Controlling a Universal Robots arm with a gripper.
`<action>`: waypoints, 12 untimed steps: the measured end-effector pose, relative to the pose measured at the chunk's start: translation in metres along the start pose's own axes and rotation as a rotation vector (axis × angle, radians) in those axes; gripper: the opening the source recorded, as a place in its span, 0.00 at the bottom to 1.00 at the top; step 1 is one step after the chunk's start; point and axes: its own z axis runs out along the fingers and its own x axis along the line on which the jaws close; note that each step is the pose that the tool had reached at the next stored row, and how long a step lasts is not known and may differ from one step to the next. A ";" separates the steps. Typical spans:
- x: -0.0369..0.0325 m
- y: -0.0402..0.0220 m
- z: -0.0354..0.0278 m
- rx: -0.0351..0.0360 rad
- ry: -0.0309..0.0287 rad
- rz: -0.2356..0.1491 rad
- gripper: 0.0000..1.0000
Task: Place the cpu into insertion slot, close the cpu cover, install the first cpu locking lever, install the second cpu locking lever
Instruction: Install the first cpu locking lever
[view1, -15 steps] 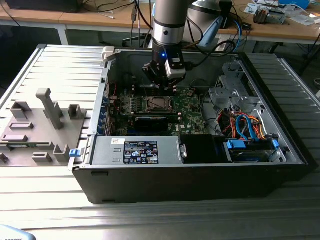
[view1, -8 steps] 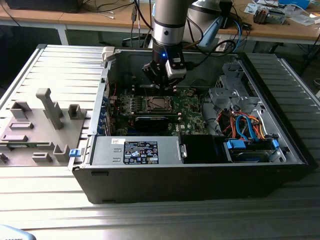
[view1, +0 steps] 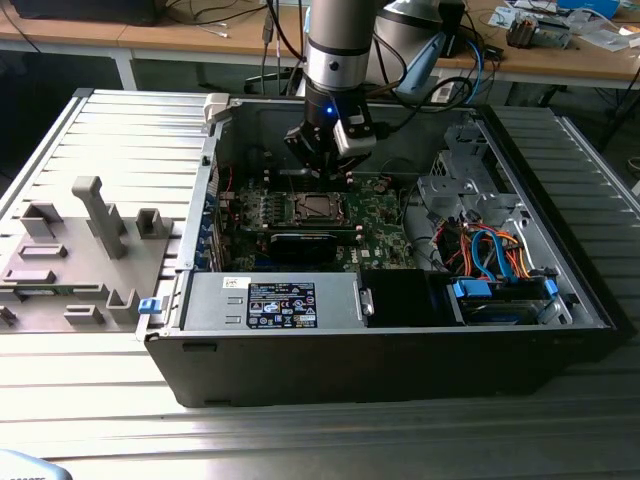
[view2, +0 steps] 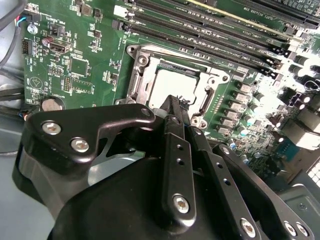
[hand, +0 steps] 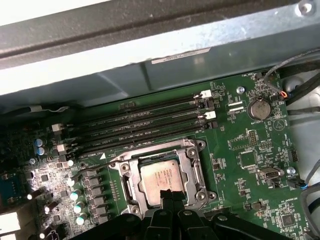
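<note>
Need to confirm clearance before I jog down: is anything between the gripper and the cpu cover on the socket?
Nothing visible stands between them. In both wrist views the gripper sits right at the edge of the cpu cover, which lies down around the cpu. The memory slots lie beyond the socket.

You see a dull silver-grey cpu (hand: 161, 176) in a silvery cpu cover (hand: 192, 167). Your motherboard (hand: 240, 150) is green, the end effector (view2: 172, 107) black.

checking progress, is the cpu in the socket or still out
In: the cpu lies flat inside the insertion slot, the gripper at its edge.
</note>
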 end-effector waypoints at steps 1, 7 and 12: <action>0.0000 0.0000 0.0000 0.0000 -0.0001 -0.003 0.11; 0.0000 0.0000 -0.0001 -0.0013 -0.0006 -0.029 0.11; 0.0000 0.0001 0.0001 -0.0069 -0.0008 -0.068 0.11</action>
